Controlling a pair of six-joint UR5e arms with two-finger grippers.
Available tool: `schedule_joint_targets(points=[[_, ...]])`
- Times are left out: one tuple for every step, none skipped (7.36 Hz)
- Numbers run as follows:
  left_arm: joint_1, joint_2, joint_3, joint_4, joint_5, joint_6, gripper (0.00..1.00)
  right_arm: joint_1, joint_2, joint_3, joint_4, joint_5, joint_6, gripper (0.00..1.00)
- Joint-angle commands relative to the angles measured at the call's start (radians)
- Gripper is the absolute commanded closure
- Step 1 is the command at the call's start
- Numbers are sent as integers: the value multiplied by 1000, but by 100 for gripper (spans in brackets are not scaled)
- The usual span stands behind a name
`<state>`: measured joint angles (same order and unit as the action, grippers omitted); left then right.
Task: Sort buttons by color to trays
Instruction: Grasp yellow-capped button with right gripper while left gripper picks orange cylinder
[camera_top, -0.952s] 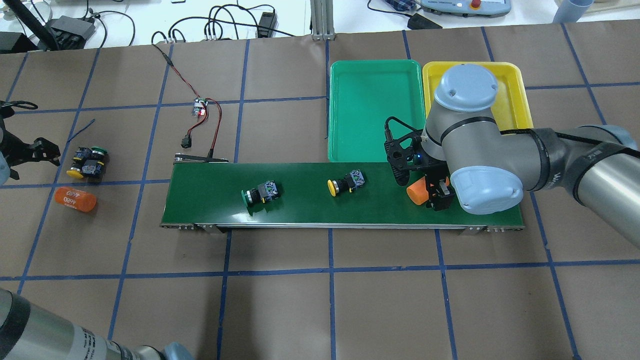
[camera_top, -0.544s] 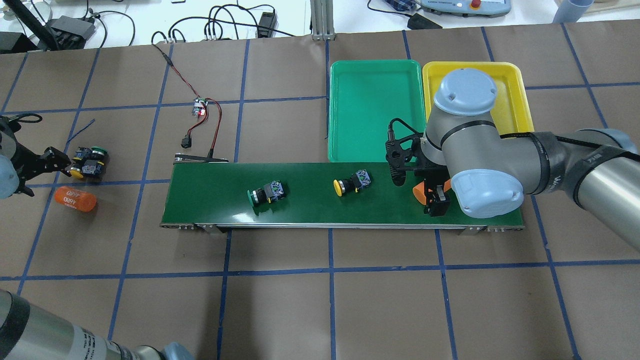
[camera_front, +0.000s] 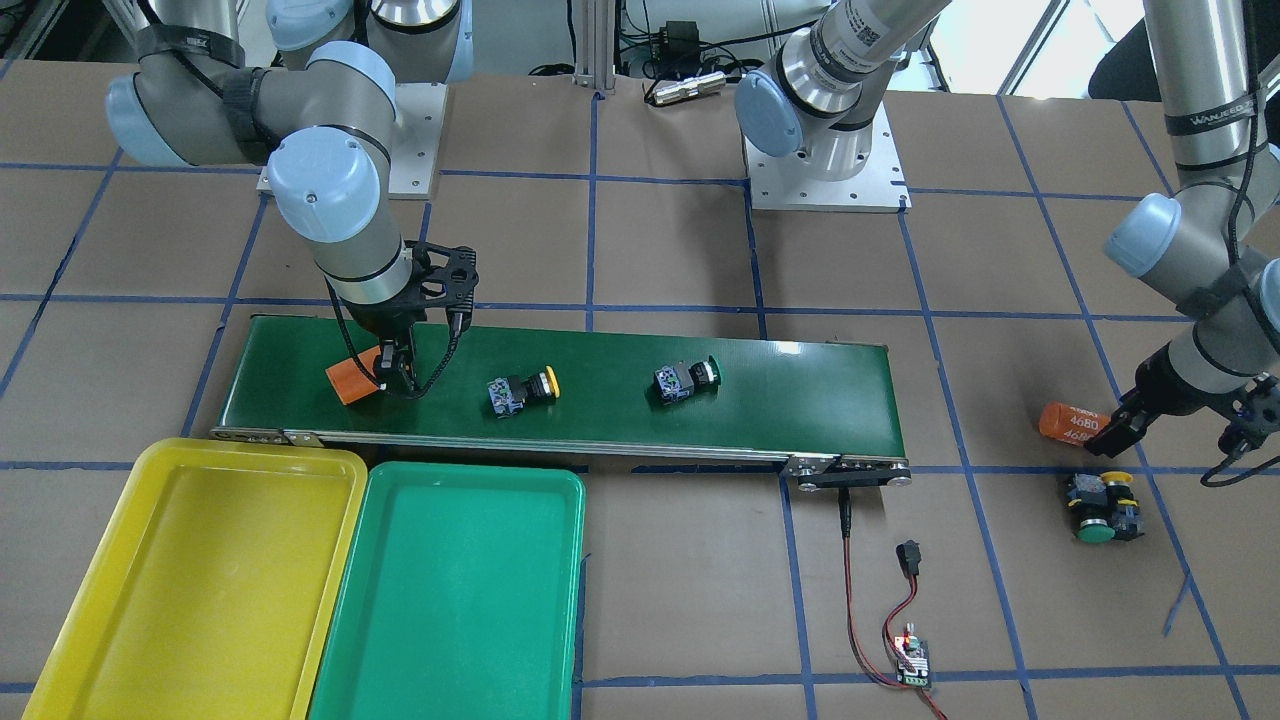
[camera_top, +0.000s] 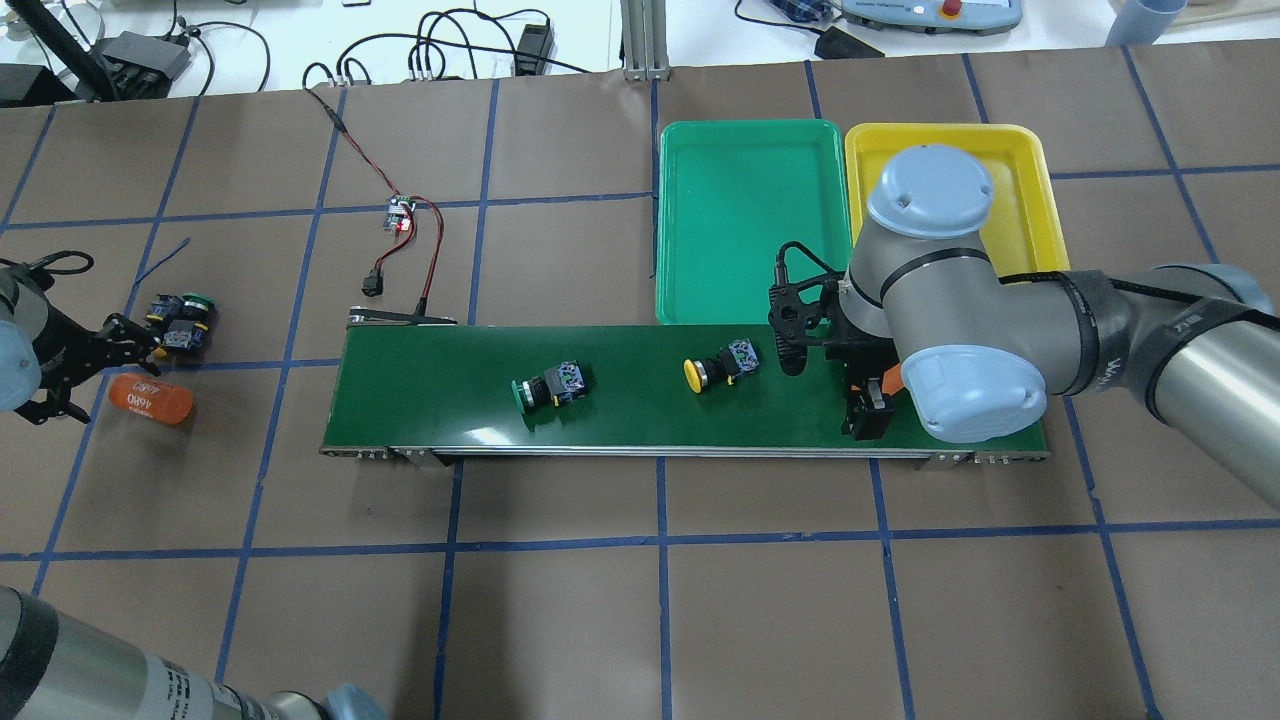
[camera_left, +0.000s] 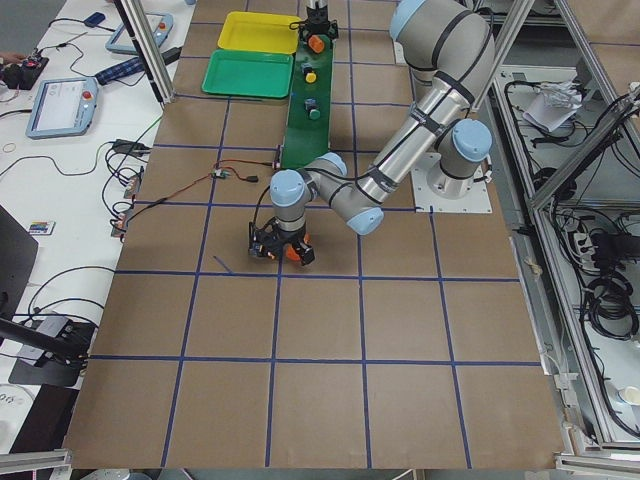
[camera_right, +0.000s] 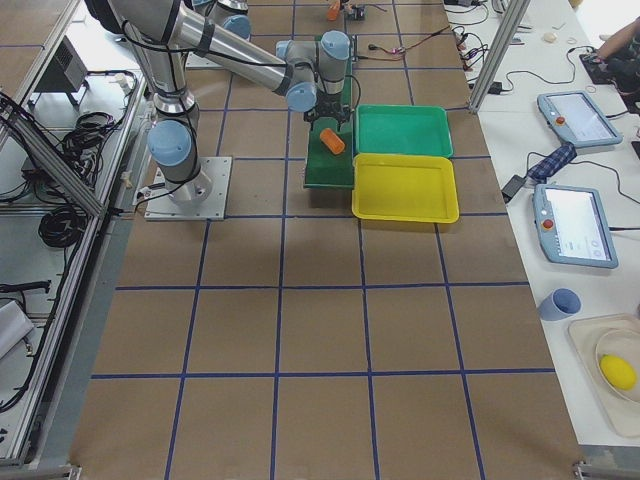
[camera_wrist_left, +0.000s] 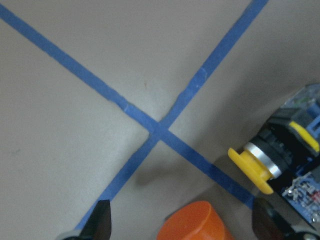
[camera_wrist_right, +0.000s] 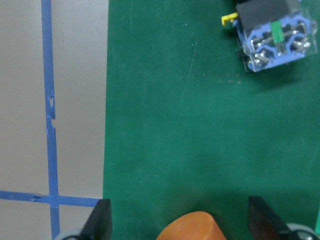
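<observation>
A green button (camera_top: 548, 388) and a yellow button (camera_top: 720, 368) lie on the conveyor belt (camera_top: 640, 420). Another yellow button (camera_wrist_left: 255, 167) and a green button (camera_front: 1097, 530) lie side by side on the table at the left. The green tray (camera_top: 745, 150) and yellow tray (camera_top: 1025, 200) hold nothing. My left gripper (camera_top: 105, 370) is open, with the end of the orange "4680" cylinder (camera_top: 150, 398) between its fingers (camera_wrist_left: 100, 222). My right gripper (camera_front: 385, 365) is open, low over a second orange cylinder (camera_front: 350, 378) at the belt's right end.
A small circuit board (camera_top: 402, 213) with red and black wires lies behind the belt's left end. The right arm's wrist (camera_top: 930, 190) hangs over part of the yellow tray. Cables and teach pendants lie beyond the table's far edge.
Both buttons on the belt have moved right. My left gripper has moved from the button pair toward the "4680" cylinder. The cylinder at my right gripper has slid further under the arm.
</observation>
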<state>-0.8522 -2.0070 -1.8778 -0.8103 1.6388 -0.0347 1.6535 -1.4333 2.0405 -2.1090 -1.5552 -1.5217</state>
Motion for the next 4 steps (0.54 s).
schedule_joint_targets(points=[[2,-7,-17,-3,-13,-42,22,0,1,1,-3,3,-2,4],[1,1,-38,5,-13,-47,43,0,-1,1,-11,3,-2,3],[2,11,-46,3,-29,-48,76,0,-1,1,-14,4,-2,3],[5,14,-47,3,-46,-48,86,0,-3,1,-17,6,0,3]])
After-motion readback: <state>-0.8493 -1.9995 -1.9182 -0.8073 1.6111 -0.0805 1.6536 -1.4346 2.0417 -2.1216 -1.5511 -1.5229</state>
